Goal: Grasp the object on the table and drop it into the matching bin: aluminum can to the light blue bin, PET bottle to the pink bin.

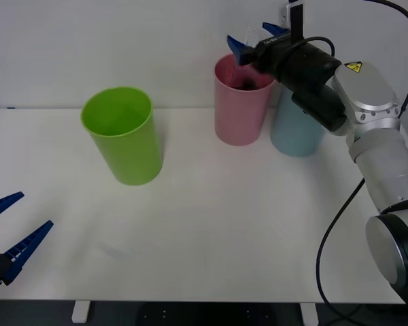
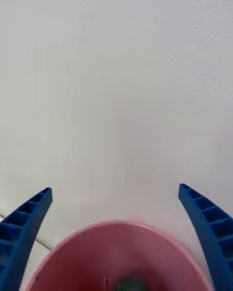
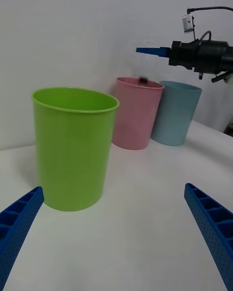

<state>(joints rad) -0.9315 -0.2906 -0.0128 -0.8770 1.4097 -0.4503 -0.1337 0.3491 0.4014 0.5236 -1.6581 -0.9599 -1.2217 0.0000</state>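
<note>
The right end effector (image 1: 257,37) hangs directly above the mouth of the pink bin (image 1: 241,112), at the far side of the worktop (image 1: 245,231). Its blue fingers (image 2: 29,228) are spread wide with nothing between them. A dark shape sits just inside the pink bin's rim; it is the PET bottle (image 1: 247,84), seen dropping in cap-first in the left wrist view, its clear body blurred between the fingers and the rim.

The light blue bin (image 1: 296,132) stands just beside the pink bin, on its right, partly hidden behind the right arm's black wrist. The lime green bin (image 1: 122,134) stands well apart to the left, nearer the robot, with bare worktop between it and the other two.

The left end effector (image 1: 13,224) waits well above the near left corner of the worktop, its fingers wide apart and holding nothing. It points toward the lime green bin.
</note>
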